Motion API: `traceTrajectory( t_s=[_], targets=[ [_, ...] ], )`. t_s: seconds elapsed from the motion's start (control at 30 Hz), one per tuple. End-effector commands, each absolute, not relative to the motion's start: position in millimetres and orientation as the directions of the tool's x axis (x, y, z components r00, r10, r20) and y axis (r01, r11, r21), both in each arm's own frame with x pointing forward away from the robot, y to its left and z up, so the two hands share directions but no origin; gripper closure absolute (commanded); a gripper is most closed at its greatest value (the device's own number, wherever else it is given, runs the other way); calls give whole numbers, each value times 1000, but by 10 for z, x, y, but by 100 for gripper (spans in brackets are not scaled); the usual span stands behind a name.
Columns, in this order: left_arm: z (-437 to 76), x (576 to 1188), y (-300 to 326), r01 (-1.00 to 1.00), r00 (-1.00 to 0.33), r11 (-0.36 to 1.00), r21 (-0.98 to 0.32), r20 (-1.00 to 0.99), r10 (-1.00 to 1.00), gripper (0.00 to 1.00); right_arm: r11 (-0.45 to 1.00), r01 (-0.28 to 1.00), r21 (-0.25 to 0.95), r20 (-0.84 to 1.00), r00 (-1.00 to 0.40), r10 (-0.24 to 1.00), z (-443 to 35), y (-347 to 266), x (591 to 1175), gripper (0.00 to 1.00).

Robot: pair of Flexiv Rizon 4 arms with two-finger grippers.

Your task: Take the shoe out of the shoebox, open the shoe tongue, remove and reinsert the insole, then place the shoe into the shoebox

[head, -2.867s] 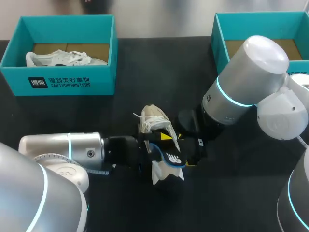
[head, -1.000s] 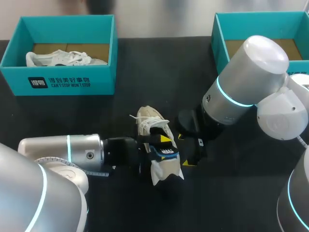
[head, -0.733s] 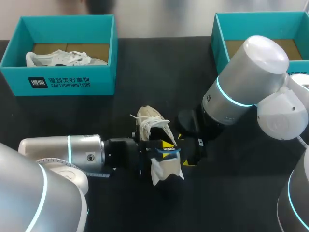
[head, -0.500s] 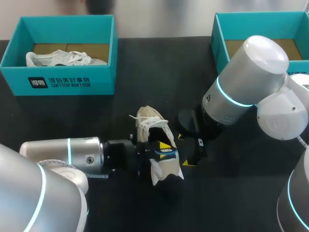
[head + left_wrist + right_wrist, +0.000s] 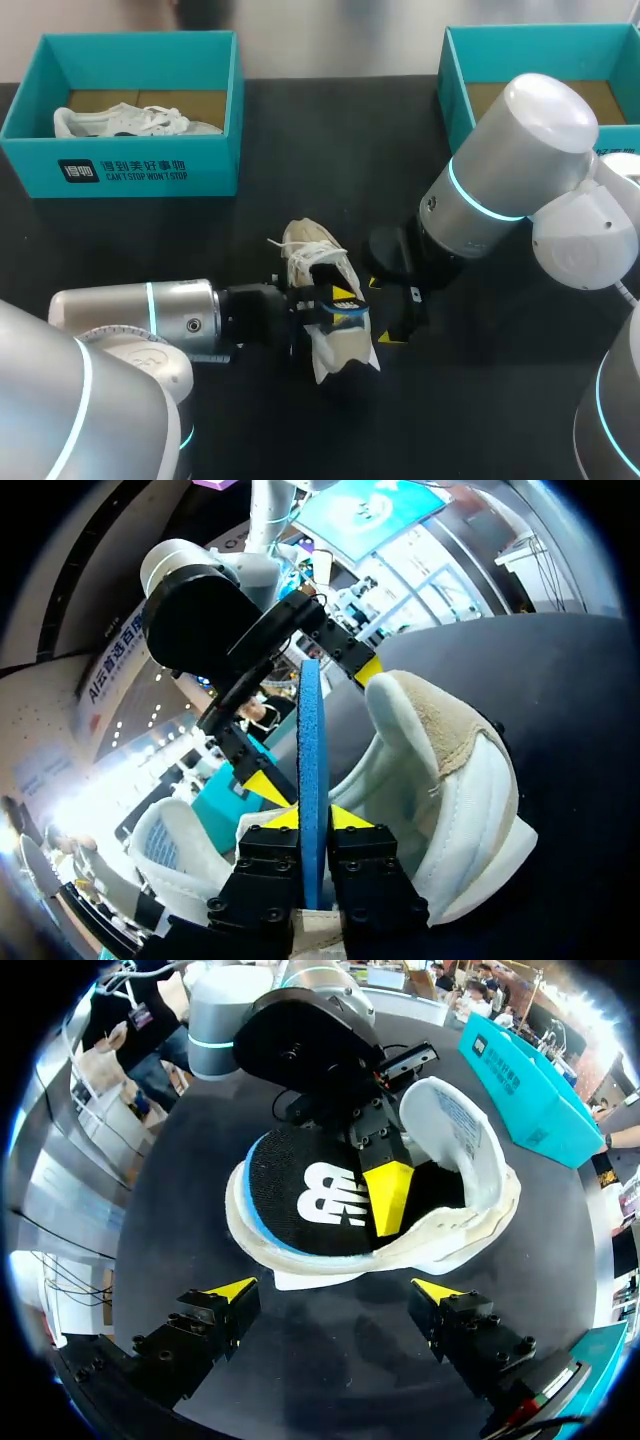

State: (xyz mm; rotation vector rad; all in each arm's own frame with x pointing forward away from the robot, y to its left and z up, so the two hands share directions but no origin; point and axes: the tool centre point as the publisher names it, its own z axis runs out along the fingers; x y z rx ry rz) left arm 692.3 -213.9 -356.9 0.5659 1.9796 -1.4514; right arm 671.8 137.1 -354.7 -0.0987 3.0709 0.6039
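— How many shoes do we count?
— Two. One white shoe [image 5: 318,250], laced and with soft beige panels, lies on the black table [image 5: 300,130]. It is about midway between the side edges and nearer the near edge, with its toe toward the far edge. The second shoe [image 5: 120,122], also white, lies inside the left shoebox [image 5: 140,170].

— And boxes?
— Two, both teal card, rectangular and open-topped. The left shoebox stands at the table's far left corner and the right shoebox [image 5: 455,80] at the far right corner, where we see its brown floor.

— Just one insole?
— One insole [image 5: 345,312]. It is thin and flat, with a black top face carrying white print and blue foam along its edge. It sits partly in the shoe's heel opening, between the padded collar walls.

— What do our grippers hold?
— Our left gripper [image 5: 308,818] pinches the insole edge-on, with a yellow tip pressed to each face. Our right gripper [image 5: 335,1290] is on the shoe's right side, just beside it. Its two fingers are spread wide with nothing between them, and the shoe lies ahead of them.
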Motion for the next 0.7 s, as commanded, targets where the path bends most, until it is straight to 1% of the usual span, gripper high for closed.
traceTrajectory(
  t_s=[0.03, 0.07, 0.13, 0.2, 0.23, 0.3, 0.4, 0.43, 0.47, 0.5, 0.53, 0.57, 0.7],
  targets=[
    [-3465, 6851, -2097, 650, -727, 303, -697, -686, -19, 52, 924, -64, 377, -25, -998, -59, -3559, 1384, 6707, 0],
    [-3438, 6837, -2095, 650, -727, 303, -697, -687, -19, 51, 924, -64, 377, -25, -998, -59, -3559, 1384, 6707, 0],
    [-3373, 6813, -2094, 658, -719, 303, -689, -695, -20, 53, 924, -64, 377, -25, -998, -59, -3559, 1384, 6707, 0],
    [-3305, 6781, -2096, 662, -715, 299, -687, -698, -22, 58, 924, -64, 377, -25, -998, -59, -3559, 1384, 6707, 0],
    [-3282, 6761, -2095, 663, -715, 298, -687, -699, -21, 58, 924, -64, 377, -25, -998, -59, -3559, 1384, 6707, 0],
    [-3247, 6734, -2098, 657, -724, 294, -694, -690, -13, 59, 924, -64, 377, -25, -998, -59, -3559, 1384, 6707, 0],
    [-3214, 6672, -2108, 662, -721, 299, -687, -693, 3, 57, 924, -64, 377, -25, -998, -59, -3559, 1384, 6707, 0],
    [-3207, 6657, -2112, 672, -710, 307, -674, -704, 6, 59, 924, -64, 377, -25, -998, -59, -3559, 1384, 6707, 0],
    [-3202, 6641, -2118, 676, -706, 308, -669, -708, 10, 63, 924, -64, 377, -25, -998, -59, -3559, 1384, 6707, 0],
    [-3203, 6630, -2122, 674, -708, 308, -671, -706, 11, 71, 924, -64, 377, -25, -998, -59, -3559, 1384, 6707, 0],
    [-3204, 6625, -2125, 674, -708, 310, -671, -706, 11, 81, 924, -64, 377, -25, -998, -59, -3559, 1384, 6707, 0],
    [-3212, 6629, -2129, 675, -705, 317, -666, -709, 12, 100, 924, -64, 377, -25, -998, -59, -3559, 1384, 6707, 0],
    [-3282, 6649, -2154, 680, -700, 324, -658, -714, 19, 100, 924, -64, 377, -25, -998, -59, -3559, 1384, 6707, 0]
  ],
)
